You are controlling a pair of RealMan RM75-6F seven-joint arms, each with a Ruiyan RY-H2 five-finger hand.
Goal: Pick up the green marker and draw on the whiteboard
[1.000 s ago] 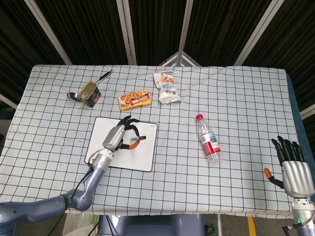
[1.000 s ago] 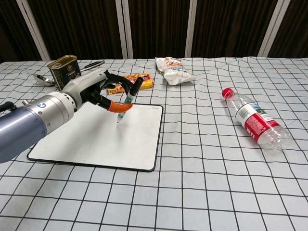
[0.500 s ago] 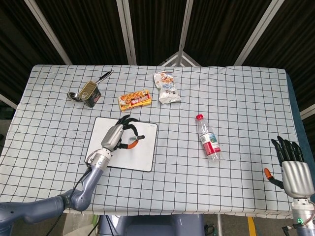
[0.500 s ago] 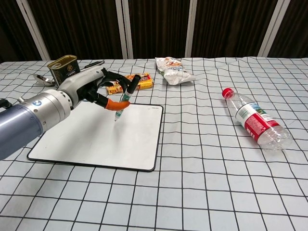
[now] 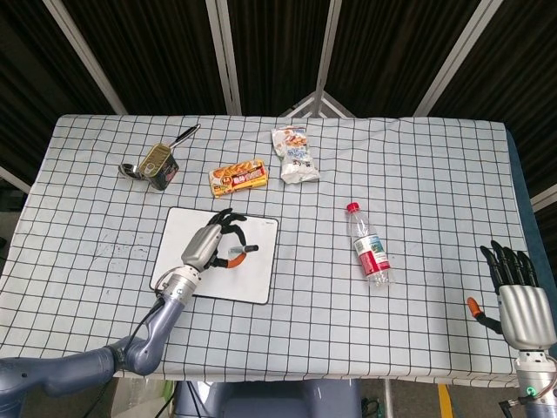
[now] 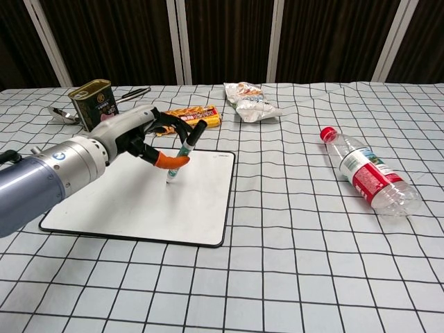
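My left hand [image 5: 209, 246] [image 6: 135, 133] hovers over the white whiteboard [image 5: 252, 279] [image 6: 139, 201] and pinches the green marker [image 6: 182, 154] [image 5: 240, 253] between thumb and fingers. The marker is tilted, dark cap end up, with its tip pointing down at the board's upper middle; whether the tip touches the board is unclear. The board's surface looks blank. My right hand [image 5: 519, 300] is far off at the table's right front corner, fingers straight and spread, holding nothing. It shows only in the head view.
A tin can [image 6: 94, 103] and spoon [image 5: 130, 170] lie at the back left. A snack box [image 6: 194, 116] sits just behind the board and a snack bag [image 6: 251, 101] further right. A plastic bottle [image 6: 364, 171] lies on its side to the right.
My left hand with the marker shifted slightly left and back, then forward again over the board, and the marker tilts more now. The right hand has stayed still.
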